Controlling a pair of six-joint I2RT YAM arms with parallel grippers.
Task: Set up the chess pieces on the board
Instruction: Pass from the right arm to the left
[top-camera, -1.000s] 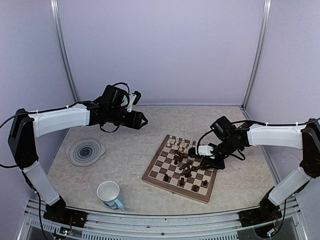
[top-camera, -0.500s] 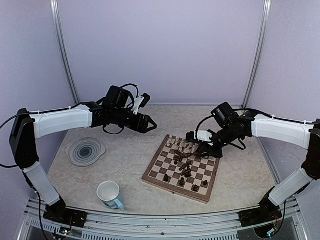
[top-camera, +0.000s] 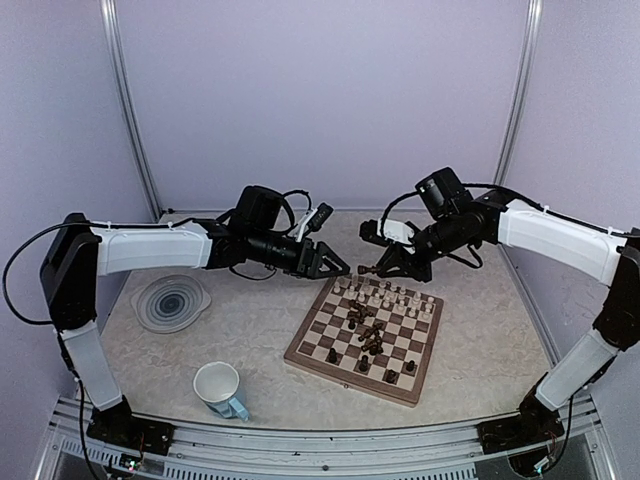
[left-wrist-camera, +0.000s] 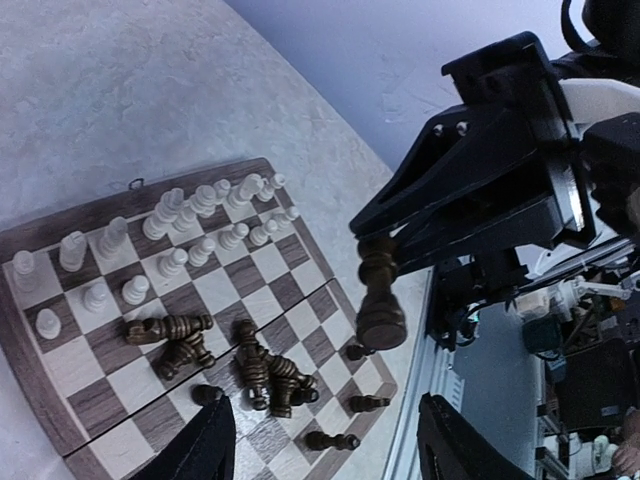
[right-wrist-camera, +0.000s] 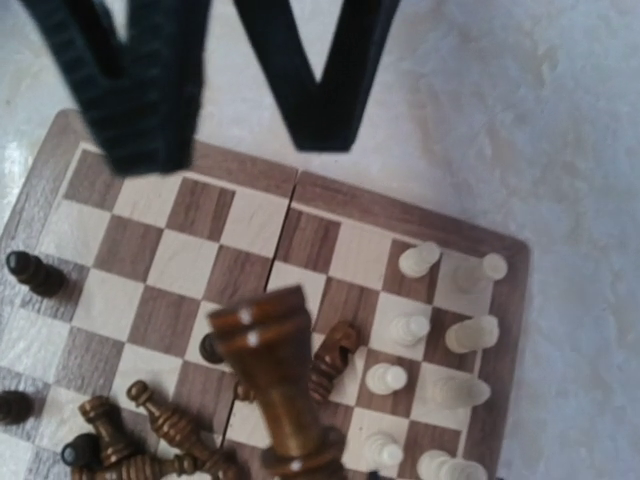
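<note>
The board (top-camera: 345, 378) lies right of centre on the table. Cream chess pieces (top-camera: 385, 295) stand in two rows along its far side. Dark chess pieces (top-camera: 368, 335) lie heaped in its middle, and a few more sit near its front edge. My right gripper (top-camera: 374, 267) hangs above the board's far left corner, shut on a dark brown rook-like piece (left-wrist-camera: 378, 292), held by its top. My left gripper (top-camera: 338, 266) is open and empty, pointing at that piece from the left, a short gap away. Its fingers (right-wrist-camera: 150, 90) fill the top of the right wrist view.
A round grey swirl-patterned plate (top-camera: 171, 301) sits at the left of the table. A white mug with a blue handle (top-camera: 219, 389) stands near the front edge, left of the board. Purple walls close in the back and sides.
My right gripper has risen from the board's middle and moved back-left with the dark piece. My left arm has swung right, so the two grippers now nearly meet.
</note>
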